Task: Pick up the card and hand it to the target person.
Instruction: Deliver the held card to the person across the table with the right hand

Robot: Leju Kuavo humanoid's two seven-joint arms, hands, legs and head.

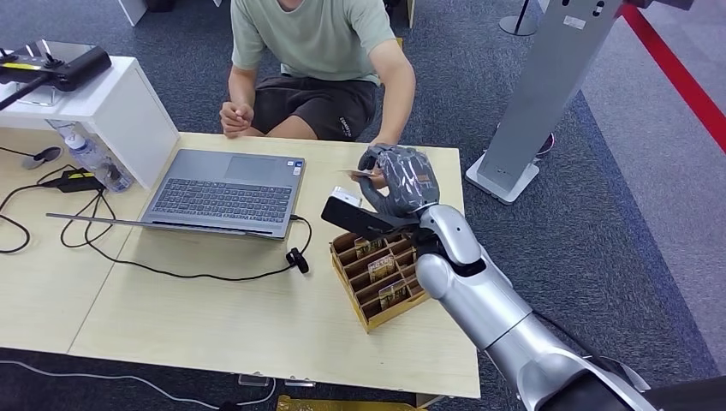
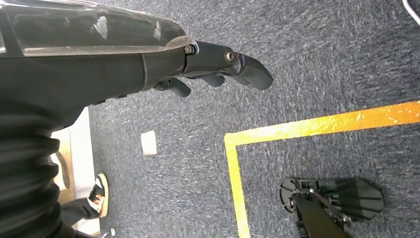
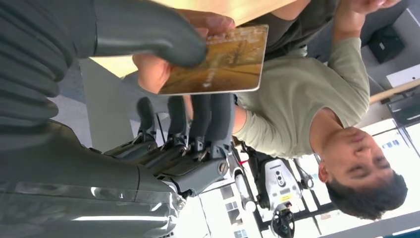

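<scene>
A golden-brown card (image 3: 218, 62) sits under the thumb of my right hand (image 3: 148, 114), with the darker fingers (image 3: 198, 124) just beneath its edge. A person's fingers (image 3: 148, 74) touch the same card from behind. In the head view my right hand (image 1: 401, 180) is raised over the table's far edge, a sliver of the card (image 1: 360, 174) showing at its left. The person in a green shirt (image 1: 308, 34) sits across the table, one arm reaching to my hand. My left hand (image 2: 218, 64) hangs over the carpet, its fingers loosely extended and holding nothing.
A wooden card rack (image 1: 381, 274) with several cards stands just under my right forearm. An open laptop (image 1: 227, 193) lies to its left with cables trailing across the table (image 1: 214, 334). A white box (image 1: 111, 111) sits at the far left, a grey stand (image 1: 531, 111) on the right.
</scene>
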